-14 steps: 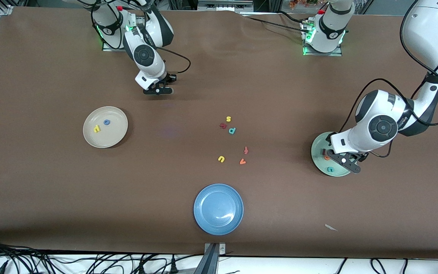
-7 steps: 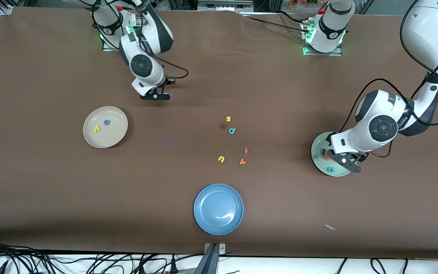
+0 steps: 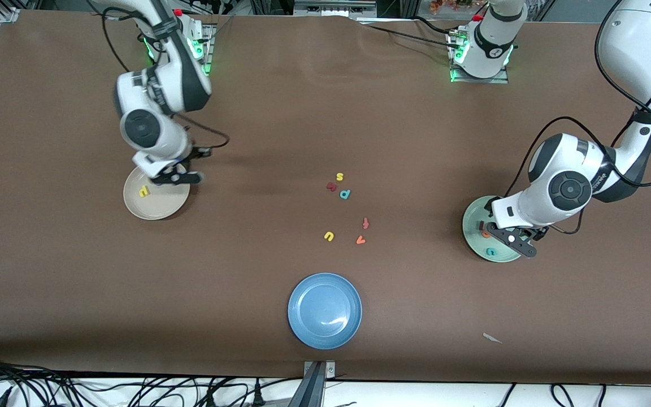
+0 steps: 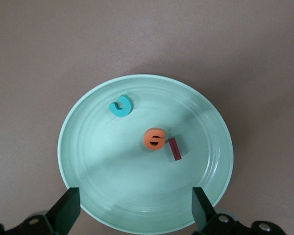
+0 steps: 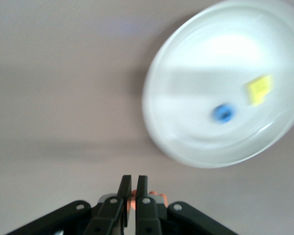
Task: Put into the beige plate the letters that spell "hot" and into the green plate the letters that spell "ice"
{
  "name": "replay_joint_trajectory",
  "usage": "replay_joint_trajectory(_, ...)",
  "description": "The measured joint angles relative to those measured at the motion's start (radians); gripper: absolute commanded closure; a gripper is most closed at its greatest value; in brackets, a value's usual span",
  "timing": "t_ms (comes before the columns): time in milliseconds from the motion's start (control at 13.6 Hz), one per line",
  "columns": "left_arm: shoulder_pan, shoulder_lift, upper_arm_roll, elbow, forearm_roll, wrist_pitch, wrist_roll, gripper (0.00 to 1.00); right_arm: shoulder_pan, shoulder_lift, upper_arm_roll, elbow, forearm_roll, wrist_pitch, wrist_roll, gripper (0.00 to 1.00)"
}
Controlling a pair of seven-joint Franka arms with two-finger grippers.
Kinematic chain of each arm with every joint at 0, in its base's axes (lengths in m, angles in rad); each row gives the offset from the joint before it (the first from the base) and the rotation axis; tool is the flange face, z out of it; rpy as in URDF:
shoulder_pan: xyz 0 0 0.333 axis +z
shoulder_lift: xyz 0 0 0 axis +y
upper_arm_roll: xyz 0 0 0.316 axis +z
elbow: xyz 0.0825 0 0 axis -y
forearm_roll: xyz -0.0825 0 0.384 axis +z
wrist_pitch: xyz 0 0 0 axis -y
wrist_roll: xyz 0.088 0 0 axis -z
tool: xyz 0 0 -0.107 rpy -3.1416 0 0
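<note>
Right gripper (image 3: 176, 178) clamps the orange "t" (image 5: 137, 199) at the beige plate (image 3: 153, 209).
"Ice" fills my green plate (image 4: 78, 147); left gripper (image 4: 137, 213) waits open.

– What sits on the brown table (image 3: 77, 282)?

– Three plates. The beige plate (image 3: 156, 206) lies under the right gripper (image 3: 176, 178), the green plate (image 3: 472, 217) under the left gripper (image 3: 515, 240). The blue plate (image 3: 303, 328) is well apart from both.

– And loose pieces?

– Between the two grippers lie a yellow "s" (image 3: 339, 177), a dark red letter (image 3: 331, 186) and a teal letter (image 3: 345, 194) close together. A red-orange letter (image 3: 365, 223), a yellow "u" (image 3: 329, 236) and an orange "v" (image 3: 360, 240) lie near them. A white scrap (image 3: 492, 338) lies near the table's front edge.
</note>
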Motion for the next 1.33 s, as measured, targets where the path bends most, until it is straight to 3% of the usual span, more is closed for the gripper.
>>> replay_joint_trajectory(148, 0.0, 0.0, -0.003, 0.014, 0.0, 0.0, 0.0, 0.0, -0.046, 0.06, -0.041, 0.059, -0.005, 0.001, -0.073, 1.0)
replay_joint_trajectory(516, -0.002, -0.036, -0.047, 0.083, -0.047, -0.044, -0.015, 0.0, -0.103, 0.209, -0.037, 0.121, 0.032, 0.07, -0.114, 1.0)
replay_joint_trajectory(590, -0.003, -0.055, -0.058, 0.109, -0.087, -0.085, -0.018, 0.0, -0.1, 0.228, -0.033, 0.128, 0.046, 0.08, -0.114, 0.82)
replay_joint_trajectory(664, -0.004, -0.073, -0.07, 0.144, -0.124, -0.137, -0.021, 0.0, -0.098, 0.239, -0.03, 0.134, 0.054, 0.082, -0.114, 0.4)
replay_joint_trajectory(738, -0.007, -0.087, -0.08, 0.187, -0.153, -0.196, -0.027, 0.0, -0.096, 0.243, -0.028, 0.14, 0.057, 0.082, -0.114, 0.18)
replay_joint_trajectory(885, -0.025, -0.106, -0.088, 0.274, -0.181, -0.298, -0.068, 0.0, -0.096, 0.243, -0.027, 0.159, 0.058, 0.081, -0.114, 0.07)
replay_joint_trajectory(1107, -0.055, -0.128, -0.078, 0.34, -0.182, -0.353, -0.151, 0.0, -0.096, 0.221, -0.034, 0.226, 0.061, 0.021, -0.114, 0.03)
replay_joint_trajectory(1180, -0.092, -0.146, -0.034, 0.347, -0.188, -0.354, -0.163, 0.0, -0.096, 0.203, -0.042, 0.263, 0.061, -0.04, -0.114, 0.02)
replay_joint_trajectory(1328, -0.218, -0.203, 0.141, 0.356, -0.3, -0.354, -0.168, 0.0, -0.097, 0.157, -0.068, 0.355, 0.062, -0.206, -0.114, 0.02)
